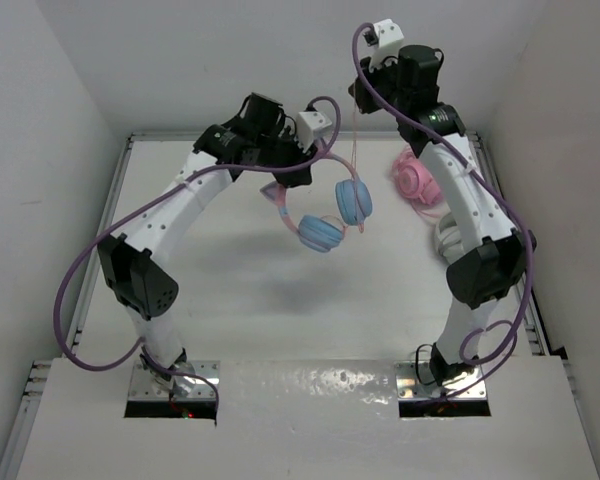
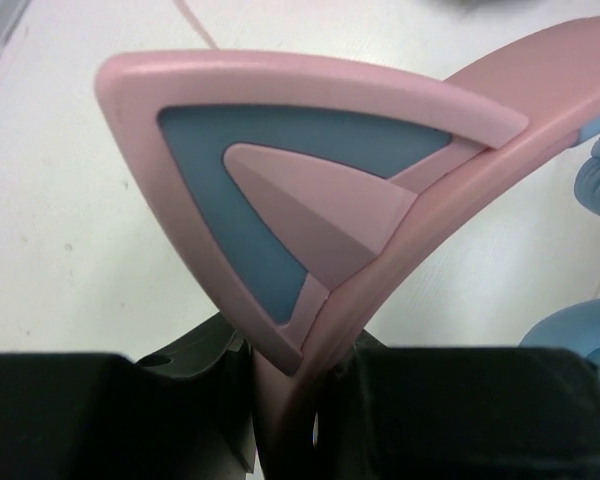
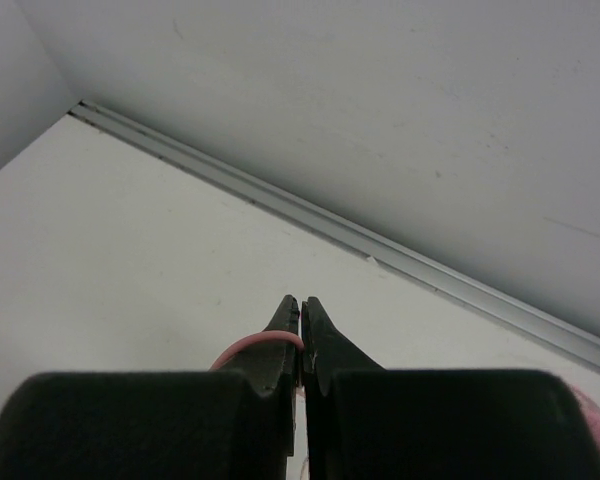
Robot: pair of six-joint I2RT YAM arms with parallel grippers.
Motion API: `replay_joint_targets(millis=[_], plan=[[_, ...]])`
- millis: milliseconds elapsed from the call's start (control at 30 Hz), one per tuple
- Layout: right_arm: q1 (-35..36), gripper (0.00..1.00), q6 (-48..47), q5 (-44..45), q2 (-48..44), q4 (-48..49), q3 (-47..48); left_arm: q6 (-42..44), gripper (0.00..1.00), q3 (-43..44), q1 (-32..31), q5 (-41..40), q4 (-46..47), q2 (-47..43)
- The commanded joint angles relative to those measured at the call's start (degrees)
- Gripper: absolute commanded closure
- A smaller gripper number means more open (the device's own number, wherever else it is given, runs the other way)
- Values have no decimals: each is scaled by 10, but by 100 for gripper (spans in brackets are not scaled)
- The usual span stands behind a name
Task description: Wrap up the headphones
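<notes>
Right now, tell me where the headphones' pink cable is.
In the top view the cable hangs just right of centre, running from the right gripper, shut on it, down to the headphones held by the left gripper.

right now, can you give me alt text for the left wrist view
Close-up of the left claw shut on the pink band of the headphones, just below a pink cat ear with a blue inset. Blue ear cups peek in at the right edge, with a white table behind.
</notes>
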Motion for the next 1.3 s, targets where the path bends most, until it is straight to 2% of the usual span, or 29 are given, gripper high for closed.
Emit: replay_joint_targets(millis=[0, 100, 267, 400, 533, 600, 667, 733, 900, 1100, 1267], plan=[[-23, 100, 50, 0, -9, 29, -12, -15, 100, 77, -5, 99, -2, -22], [-31, 100, 67, -20, -16, 46, -63, -23, 100, 120, 4, 178, -7, -22], [-31, 100, 101, -146, -18, 83, -109, -69, 100, 170, 11, 192, 8, -14], [-28, 100, 128, -191, -46, 153, -191, -108, 100, 183, 31, 207, 33, -10], [-29, 92, 165, -238, -82, 255, -283, -229, 100, 162, 74, 268, 116, -9], [-29, 80, 209, -261, -93, 330, -332, -247, 100, 164, 80, 255, 125, -9], [-28, 72, 275, -275, -98, 416, -374, -261, 100, 164, 80, 234, 129, -5], [-23, 68, 314, -290, -94, 461, -395, -289, 100, 164, 80, 223, 135, -3], [1, 66, 360, -290, -89, 528, -453, -352, 100, 169, 93, 213, 171, 0], [19, 65, 340, -242, -69, 508, -497, -441, 100, 193, 146, 223, 229, 3], [37, 65, 368, -225, -17, 541, -506, -453, 100, 219, 156, 216, 240, 6]])
